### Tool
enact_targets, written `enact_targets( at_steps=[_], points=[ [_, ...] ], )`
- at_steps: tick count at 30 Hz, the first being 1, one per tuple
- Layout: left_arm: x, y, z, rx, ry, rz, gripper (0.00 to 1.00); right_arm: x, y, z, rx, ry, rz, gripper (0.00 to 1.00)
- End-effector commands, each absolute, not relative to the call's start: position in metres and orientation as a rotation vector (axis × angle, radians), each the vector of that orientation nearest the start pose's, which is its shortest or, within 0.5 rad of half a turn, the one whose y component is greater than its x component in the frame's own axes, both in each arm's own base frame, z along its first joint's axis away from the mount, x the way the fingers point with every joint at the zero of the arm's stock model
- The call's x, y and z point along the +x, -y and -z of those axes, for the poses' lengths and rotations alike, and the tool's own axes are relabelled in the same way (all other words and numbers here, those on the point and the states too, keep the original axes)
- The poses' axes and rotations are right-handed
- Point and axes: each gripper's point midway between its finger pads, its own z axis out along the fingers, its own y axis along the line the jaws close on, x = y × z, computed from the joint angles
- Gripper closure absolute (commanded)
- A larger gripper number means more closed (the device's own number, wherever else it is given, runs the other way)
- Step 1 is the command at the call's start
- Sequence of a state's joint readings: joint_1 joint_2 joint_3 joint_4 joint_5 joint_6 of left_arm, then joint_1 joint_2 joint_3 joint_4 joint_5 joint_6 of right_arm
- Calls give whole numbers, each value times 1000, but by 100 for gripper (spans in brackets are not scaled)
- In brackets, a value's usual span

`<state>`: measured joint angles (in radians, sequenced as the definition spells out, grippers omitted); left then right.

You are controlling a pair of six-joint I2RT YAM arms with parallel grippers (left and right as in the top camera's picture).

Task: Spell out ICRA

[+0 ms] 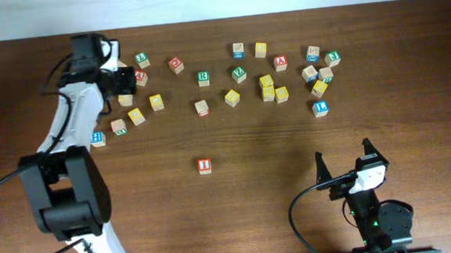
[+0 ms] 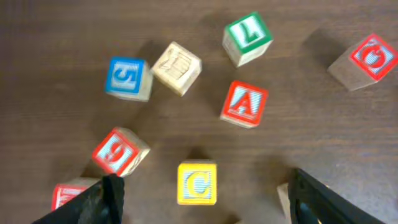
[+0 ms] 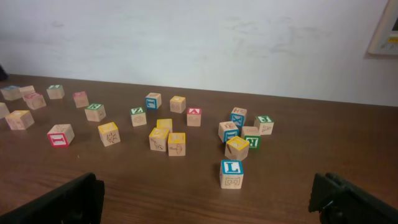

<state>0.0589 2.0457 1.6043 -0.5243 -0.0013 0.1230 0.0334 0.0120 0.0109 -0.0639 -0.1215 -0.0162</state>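
Where C block (image 2: pixel 197 183) lies, A block (image 2: pixel 244 103) near

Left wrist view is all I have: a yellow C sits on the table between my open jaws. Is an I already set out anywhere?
Observer: Yes. A red I block sits alone on the near part of the table, apart from the scattered blocks.
Operator: Where can I find an R?
Observer: A green block that reads as R lies in the far scatter, to the right of the left gripper.
Operator: Is the other arm near any of this?
Observer: No. The right gripper is at the near right of the table, jaws open with nothing between them.
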Motion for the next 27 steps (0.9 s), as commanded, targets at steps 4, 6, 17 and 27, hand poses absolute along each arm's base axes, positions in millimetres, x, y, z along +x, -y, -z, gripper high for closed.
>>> enact_targets(
  at_steps=[4,6,17,27],
  points=[
    [536,-31,-58,113,-2563,-135,25,244,-30,-158,-140,-1637,-114,2],
    [534,-32,-44,113,-2592,-133,28,244,-30,-158,-140,-1637,-114,2],
    [525,-40,-22,98,-2647,-192,34,244,-30,-158,-140,-1637,-114,2],
    [515,-42,-12,96,-2684,-186,52,244,-30,-158,-140,-1637,-114,2]
  ],
)
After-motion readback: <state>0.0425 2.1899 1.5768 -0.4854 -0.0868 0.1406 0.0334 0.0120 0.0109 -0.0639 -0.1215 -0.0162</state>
